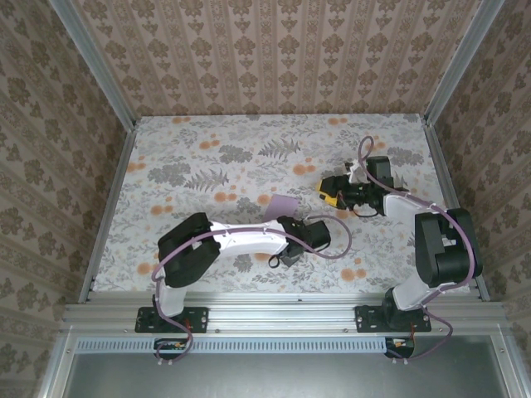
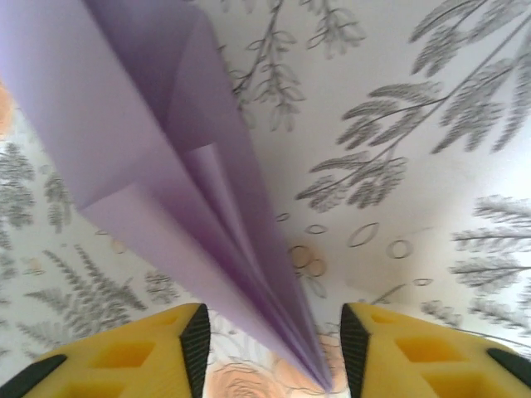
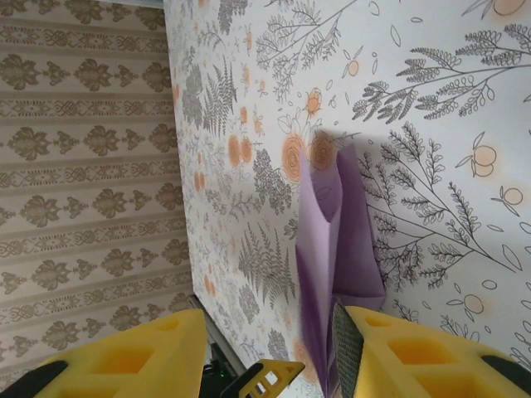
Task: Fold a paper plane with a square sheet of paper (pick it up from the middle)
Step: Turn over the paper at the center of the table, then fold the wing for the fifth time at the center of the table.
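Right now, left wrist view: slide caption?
Left gripper open astride the tip of the folded paper plane, floral tabletop beneath.

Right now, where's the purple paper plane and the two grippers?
paper plane [image 2: 141, 141]: left wrist view, its broad folded wing.
left gripper [image 2: 274, 352]: left wrist view, midway between its fingertips.
right gripper [image 3: 259, 352]: right wrist view, midway between its fingertips.

Bright, even light — soft shadows, blurry close-ups.
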You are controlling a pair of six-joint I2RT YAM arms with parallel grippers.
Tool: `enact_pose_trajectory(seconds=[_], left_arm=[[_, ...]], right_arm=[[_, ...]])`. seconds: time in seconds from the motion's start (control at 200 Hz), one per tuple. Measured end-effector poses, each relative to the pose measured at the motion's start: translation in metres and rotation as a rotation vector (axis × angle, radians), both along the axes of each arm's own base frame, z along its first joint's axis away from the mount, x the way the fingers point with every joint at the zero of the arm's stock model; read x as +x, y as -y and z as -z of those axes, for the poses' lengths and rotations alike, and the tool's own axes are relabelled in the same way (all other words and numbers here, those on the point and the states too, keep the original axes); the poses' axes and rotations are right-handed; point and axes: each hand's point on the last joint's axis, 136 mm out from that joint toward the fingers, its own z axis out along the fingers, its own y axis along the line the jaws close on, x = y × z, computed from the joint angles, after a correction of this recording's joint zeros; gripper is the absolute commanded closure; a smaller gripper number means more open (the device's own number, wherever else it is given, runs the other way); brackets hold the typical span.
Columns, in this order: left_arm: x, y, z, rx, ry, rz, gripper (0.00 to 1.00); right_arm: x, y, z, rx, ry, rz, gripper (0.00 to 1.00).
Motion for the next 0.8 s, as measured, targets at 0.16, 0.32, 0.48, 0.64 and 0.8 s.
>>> enact_pose_trajectory(seconds=[0.16, 0.32, 0.48, 0.64, 0.8], left_arm=[[0.0, 0.01, -0.029, -0.194, -0.08, -0.042, 0.47], [0.01, 0.002, -0.076, -0.423, -0.115, -0.118, 0.45], [0.019, -0.026, -0.112, -0.585, -0.132, -0.199, 0.44], [0.032, -0.074, -0.111, -0.658, -0.143, -0.344, 0.39], [0.041, -0.115, -0.09, -0.719, -0.187, -0.508, 0.32]], right_arm=[[-0.005, -0.011, 0.001, 0.0, 0.002, -0.031, 0.56], [-0.017, -0.035, 0.0, 0.001, 0.002, -0.097, 0.62], [-0.036, -0.066, 0.002, -0.006, -0.011, -0.175, 0.67], [-0.057, -0.098, 0.006, -0.028, -0.021, -0.245, 0.74], [-0.071, -0.123, 0.021, -0.083, -0.038, -0.3, 0.79]])
